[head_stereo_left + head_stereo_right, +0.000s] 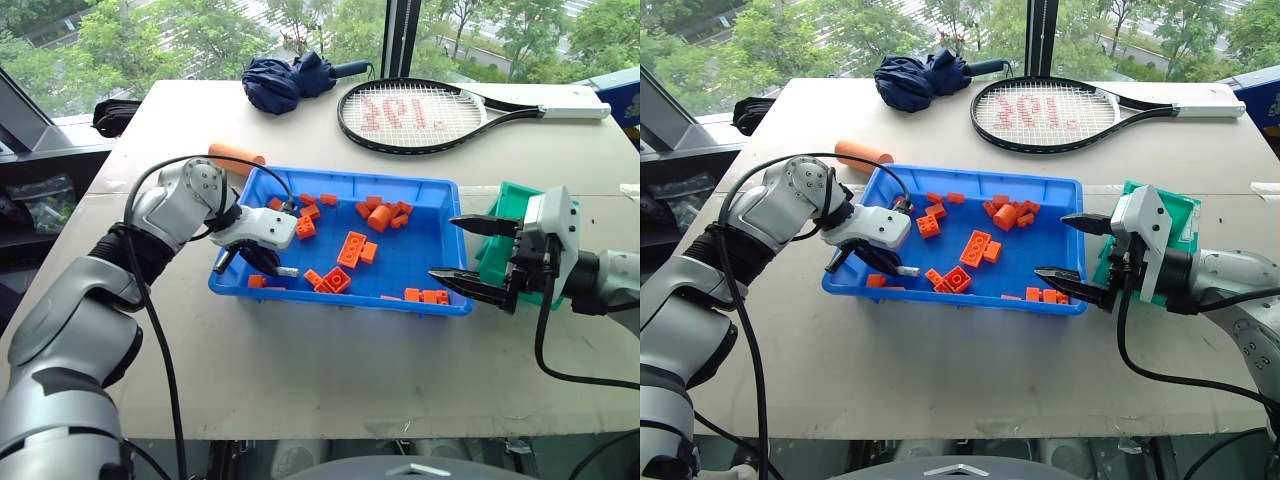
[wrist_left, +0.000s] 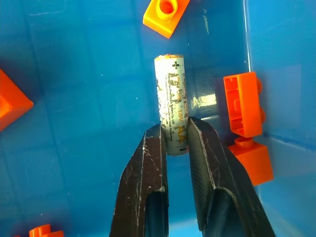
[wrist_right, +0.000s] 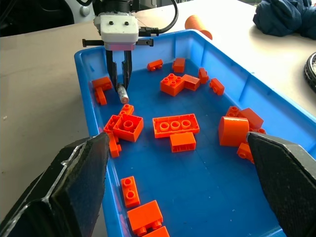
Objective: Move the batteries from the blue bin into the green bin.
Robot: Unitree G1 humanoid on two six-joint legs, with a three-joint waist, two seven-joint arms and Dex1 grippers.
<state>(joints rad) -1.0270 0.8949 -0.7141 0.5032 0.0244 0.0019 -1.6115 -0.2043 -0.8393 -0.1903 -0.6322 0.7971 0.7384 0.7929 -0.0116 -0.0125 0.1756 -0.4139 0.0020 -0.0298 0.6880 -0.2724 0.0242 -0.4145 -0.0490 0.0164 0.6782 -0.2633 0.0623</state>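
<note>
I see my left gripper point(image 2: 175, 140) clamped on an AA battery point(image 2: 171, 98) inside the blue bin point(image 1: 430, 190); right gripper point(image 1: 470, 255) spread wide beside the green bin point(image 1: 505, 200).

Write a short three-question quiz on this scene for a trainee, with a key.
1. True or false: the left hand is shut on a battery.
2. Where does the green bin sit? A) inside the blue bin B) behind the right hand C) on the racket
3. Fill in: the bricks in the blue bin are ____ in colour.

Key: 1 true; 2 B; 3 orange.
</note>
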